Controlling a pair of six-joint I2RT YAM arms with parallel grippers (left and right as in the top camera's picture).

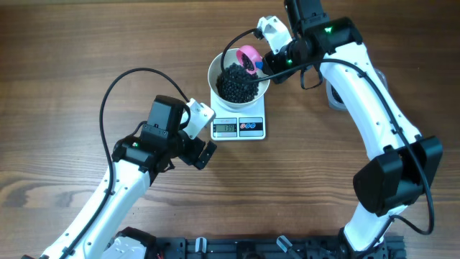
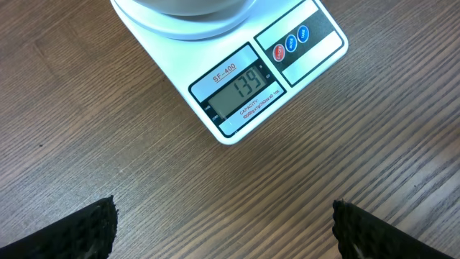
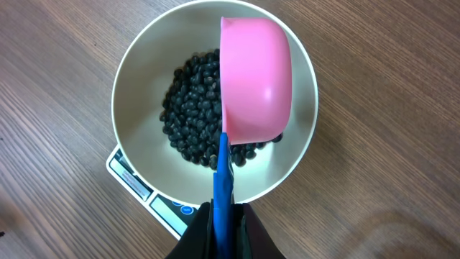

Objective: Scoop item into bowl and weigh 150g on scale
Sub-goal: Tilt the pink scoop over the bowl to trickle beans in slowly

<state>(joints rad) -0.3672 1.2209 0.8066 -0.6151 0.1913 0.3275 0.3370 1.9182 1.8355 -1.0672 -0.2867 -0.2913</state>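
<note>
Now I see right gripper (image 3: 224, 229) clamped on scoop (image 3: 255, 79), tipped over beans (image 3: 188, 108) in bowl (image 3: 128, 83) on scale (image 2: 305, 54) reading 139; left gripper (image 2: 226, 232) wide open, empty

A round white bowl (image 1: 213, 75) holding small round black beans (image 1: 237, 85) sits on a small white rectangular kitchen scale (image 1: 238, 128) on the wooden surface (image 1: 72, 108). A pink plastic scoop (image 1: 249, 56) hangs over the bowl's far rim.
</note>
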